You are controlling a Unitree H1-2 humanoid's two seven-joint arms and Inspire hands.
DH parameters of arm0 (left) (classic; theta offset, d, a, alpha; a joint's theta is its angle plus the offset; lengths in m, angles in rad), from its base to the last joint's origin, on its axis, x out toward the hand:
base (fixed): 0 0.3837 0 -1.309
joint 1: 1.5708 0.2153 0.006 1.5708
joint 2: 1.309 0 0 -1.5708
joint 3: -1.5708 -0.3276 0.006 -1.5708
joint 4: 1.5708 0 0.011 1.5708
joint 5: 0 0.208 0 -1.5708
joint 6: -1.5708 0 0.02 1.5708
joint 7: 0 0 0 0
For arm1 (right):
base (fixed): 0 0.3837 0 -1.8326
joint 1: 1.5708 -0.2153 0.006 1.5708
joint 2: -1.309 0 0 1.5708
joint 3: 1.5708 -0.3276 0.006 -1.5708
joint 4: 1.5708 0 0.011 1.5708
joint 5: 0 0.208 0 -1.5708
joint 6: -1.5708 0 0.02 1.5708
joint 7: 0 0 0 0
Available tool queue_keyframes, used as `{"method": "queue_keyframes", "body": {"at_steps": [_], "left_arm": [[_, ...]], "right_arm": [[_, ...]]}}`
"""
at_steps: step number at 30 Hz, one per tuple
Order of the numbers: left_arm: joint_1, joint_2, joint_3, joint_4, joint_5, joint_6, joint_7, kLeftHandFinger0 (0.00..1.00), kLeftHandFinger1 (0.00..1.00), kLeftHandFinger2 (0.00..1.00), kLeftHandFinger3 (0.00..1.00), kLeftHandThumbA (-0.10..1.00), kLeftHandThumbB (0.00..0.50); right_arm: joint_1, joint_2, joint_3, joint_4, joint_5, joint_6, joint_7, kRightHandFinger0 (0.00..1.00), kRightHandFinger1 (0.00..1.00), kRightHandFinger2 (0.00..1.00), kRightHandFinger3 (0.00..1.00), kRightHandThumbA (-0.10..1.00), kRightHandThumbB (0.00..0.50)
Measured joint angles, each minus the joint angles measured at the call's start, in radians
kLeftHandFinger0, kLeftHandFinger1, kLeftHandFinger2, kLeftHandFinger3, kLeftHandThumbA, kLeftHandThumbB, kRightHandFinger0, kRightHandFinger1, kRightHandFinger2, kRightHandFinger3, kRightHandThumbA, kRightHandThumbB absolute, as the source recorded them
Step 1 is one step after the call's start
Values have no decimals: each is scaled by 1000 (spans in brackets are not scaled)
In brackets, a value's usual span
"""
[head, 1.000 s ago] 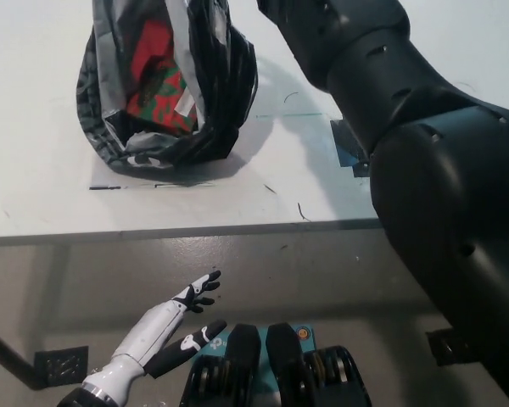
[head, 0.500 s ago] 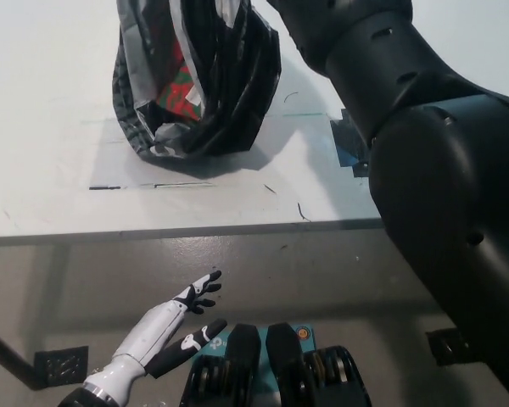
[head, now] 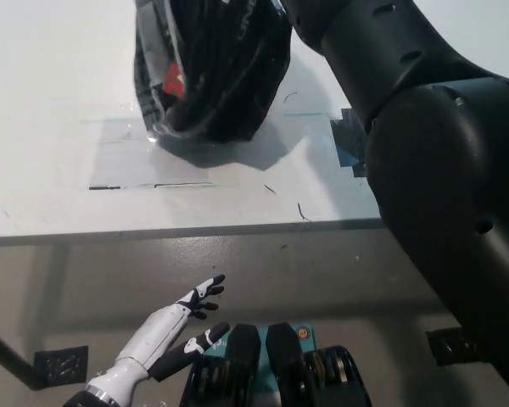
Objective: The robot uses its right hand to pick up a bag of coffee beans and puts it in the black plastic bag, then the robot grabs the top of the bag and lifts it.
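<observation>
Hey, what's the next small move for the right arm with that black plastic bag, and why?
Probably keep raising the black right arm a little. The black plastic bag hangs gathered with a bit of the red coffee bag showing, but its bottom looks close to the white table. The right hand is out of view; the white left hand rests low.

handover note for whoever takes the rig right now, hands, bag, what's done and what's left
Right hand: out of frame past the top edge; only the black right arm shows, reaching above the bag.
Left hand: open, idle, low beside the table.
Black plastic bag: drawn up tall, a red packet showing inside.
Done: packet bagged.
Left: whether the bag has cleared the table can't be told; confirm the lift.
</observation>
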Motion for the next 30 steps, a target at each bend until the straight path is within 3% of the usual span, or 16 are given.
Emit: {"method": "queue_keyframes", "body": {"at_steps": [6,13,21,24,27,30], "left_arm": [[2,0,-4,0,0,0,0,792,818,919,1000,1000,250],[8,-4,-15,0,7,0,0,766,807,921,1000,1000,229],[16,-8,-45,0,27,0,0,732,791,927,1000,1000,223],[19,-14,-50,0,34,3,0,737,794,931,1000,1000,220],[20,-19,-54,0,40,8,0,751,799,934,1000,996,214],[19,-19,-57,-3,45,18,0,755,807,949,1000,996,213]], "right_arm": [[-3,0,-4,0,19,-9,-11,0,284,873,1000,-100,60],[-31,-1,-12,0,40,-10,-22,0,300,938,1000,-100,69],[-40,0,-11,0,56,-11,-22,0,290,881,1000,-100,63],[-39,2,-10,0,58,-12,-22,0,313,880,1000,-100,89],[-40,6,-11,0,59,-12,-22,0,255,842,1000,-100,58],[-41,14,-15,0,62,-14,-21,0,251,837,1000,-100,76]]}}
